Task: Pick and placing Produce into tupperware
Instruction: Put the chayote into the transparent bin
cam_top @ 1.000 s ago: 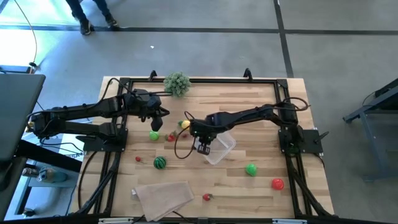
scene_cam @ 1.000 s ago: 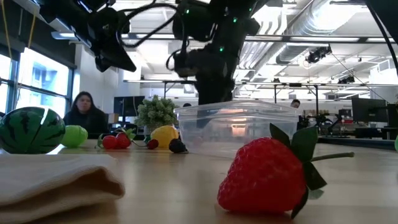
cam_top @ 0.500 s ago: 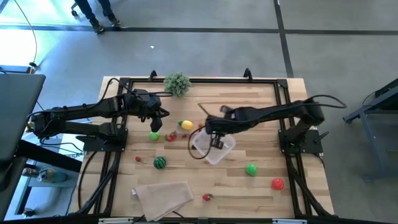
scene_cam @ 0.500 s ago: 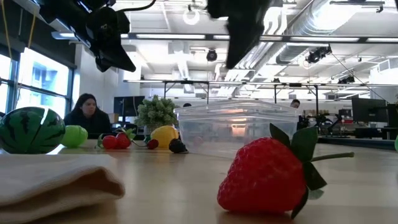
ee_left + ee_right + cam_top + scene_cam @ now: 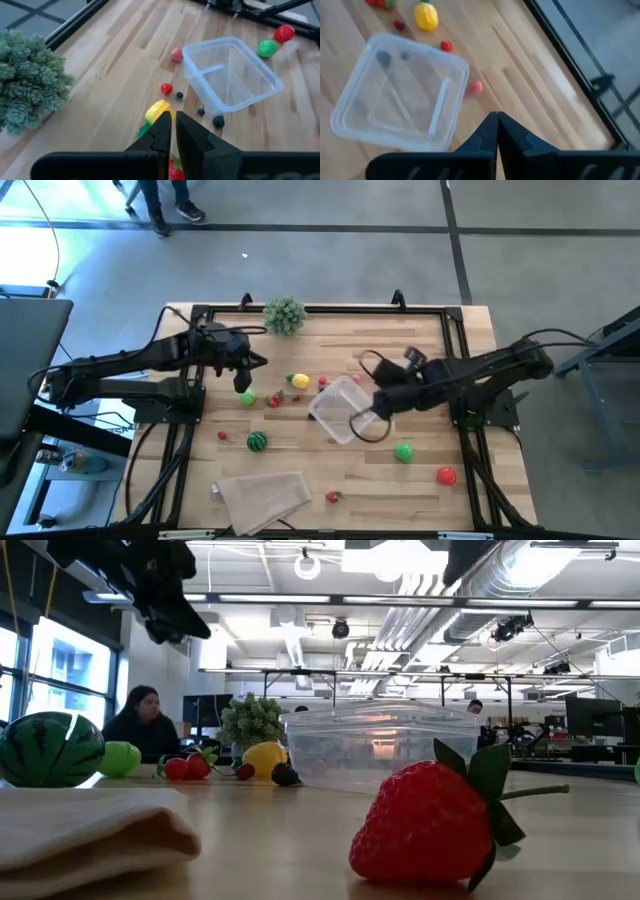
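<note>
Since earlier: we see the right end effector [image 5: 372,408] has pulled back off the tupperware [image 5: 343,408] toward its own side, clenched and empty.
Left end effector [image 5: 172,131]: clenched, empty, hovering to the left of the yellow fruit [image 5: 157,110].
Tupperware: mid-desk [image 5: 420,350], seemingly empty.
Next: we should spread the left fingers before descending on the fruit.

We see a clear tupperware [image 5: 343,408] on the pale wood table [image 5: 420,340]. Near it lie a yellow lemon [image 5: 298,381], a dark-green striped watermelon [image 5: 257,441], a red strawberry [image 5: 428,823] and a beige cloth [image 5: 262,497]; both claws are black.
</note>
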